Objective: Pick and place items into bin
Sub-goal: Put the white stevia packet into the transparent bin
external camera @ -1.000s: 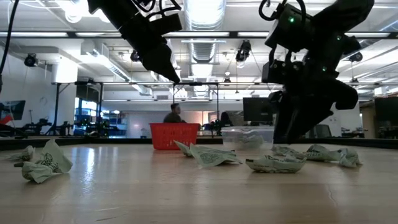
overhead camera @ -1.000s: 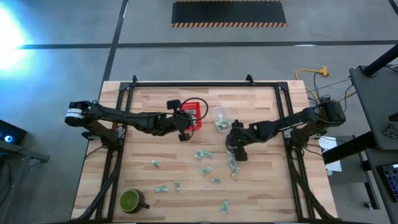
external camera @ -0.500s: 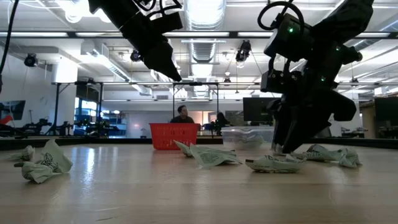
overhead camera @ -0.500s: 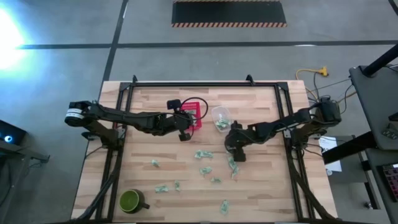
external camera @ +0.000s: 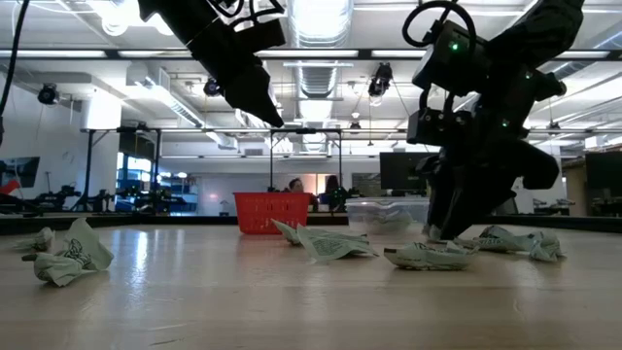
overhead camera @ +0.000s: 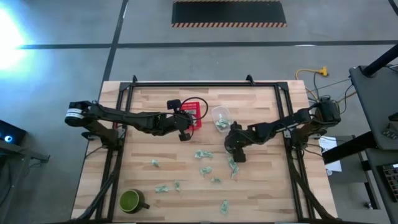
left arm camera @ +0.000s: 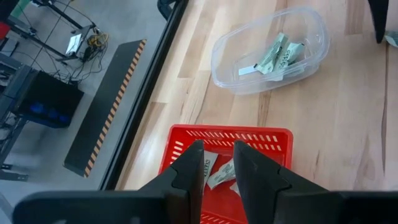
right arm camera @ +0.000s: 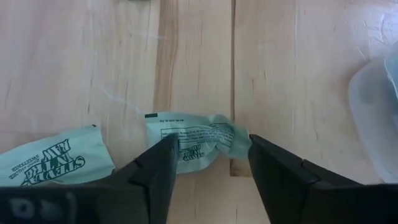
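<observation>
Here our right end effector (right arm camera: pixel 208 163) is down on the desk (overhead camera: pixel 261 186) with its fingers wide around one of the items (right arm camera: pixel 198 144), not yet gripping, and we think this thin wrapper may slide out if they close unevenly.

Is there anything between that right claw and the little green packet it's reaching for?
Nothing visible. In the right wrist view, the right gripper has its open fingers on either side of a crumpled packet lying on the table. Another packet lies beside it, outside the fingers.
</observation>
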You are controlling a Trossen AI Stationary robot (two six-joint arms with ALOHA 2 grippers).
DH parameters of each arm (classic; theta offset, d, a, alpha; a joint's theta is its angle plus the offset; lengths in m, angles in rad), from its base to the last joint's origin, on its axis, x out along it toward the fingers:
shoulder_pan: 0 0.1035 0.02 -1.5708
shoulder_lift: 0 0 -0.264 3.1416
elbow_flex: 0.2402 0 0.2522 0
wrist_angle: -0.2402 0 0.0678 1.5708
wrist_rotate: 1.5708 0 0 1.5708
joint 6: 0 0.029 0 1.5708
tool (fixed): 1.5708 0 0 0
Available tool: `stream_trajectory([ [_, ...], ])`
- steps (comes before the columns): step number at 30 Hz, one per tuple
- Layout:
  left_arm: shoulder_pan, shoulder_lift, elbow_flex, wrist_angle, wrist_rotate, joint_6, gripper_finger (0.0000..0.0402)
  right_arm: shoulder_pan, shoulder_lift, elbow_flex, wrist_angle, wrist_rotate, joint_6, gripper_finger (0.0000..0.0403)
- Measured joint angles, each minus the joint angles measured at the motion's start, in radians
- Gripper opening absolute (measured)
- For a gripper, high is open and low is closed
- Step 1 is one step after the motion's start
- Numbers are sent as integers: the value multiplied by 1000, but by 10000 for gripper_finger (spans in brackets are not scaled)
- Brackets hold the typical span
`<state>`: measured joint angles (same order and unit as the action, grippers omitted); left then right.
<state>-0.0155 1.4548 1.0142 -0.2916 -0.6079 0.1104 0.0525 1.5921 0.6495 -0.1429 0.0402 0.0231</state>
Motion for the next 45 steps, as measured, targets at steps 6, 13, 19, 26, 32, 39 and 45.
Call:
stream_trajectory([
  [6,0,0,0,2,0,0,70,0,-2,-1,-1,-3,-12,137],
  [13,0,0,0,3,0,0,70,0,-21,-4,-13,10,-26,84],
  [19,0,0,-1,3,0,0,70,-2,-37,-6,-18,13,-37,41],
  [26,0,0,-3,3,0,0,70,-1,-37,-6,-14,11,-45,15],
  [32,0,0,-3,3,0,1,70,-1,-54,-5,-11,12,-53,13],
  [39,0,0,-3,3,0,1,70,-1,-142,3,-11,81,-110,13],
  [45,0,0,-3,4,0,2,70,-19,-213,16,21,374,-217,13],
])
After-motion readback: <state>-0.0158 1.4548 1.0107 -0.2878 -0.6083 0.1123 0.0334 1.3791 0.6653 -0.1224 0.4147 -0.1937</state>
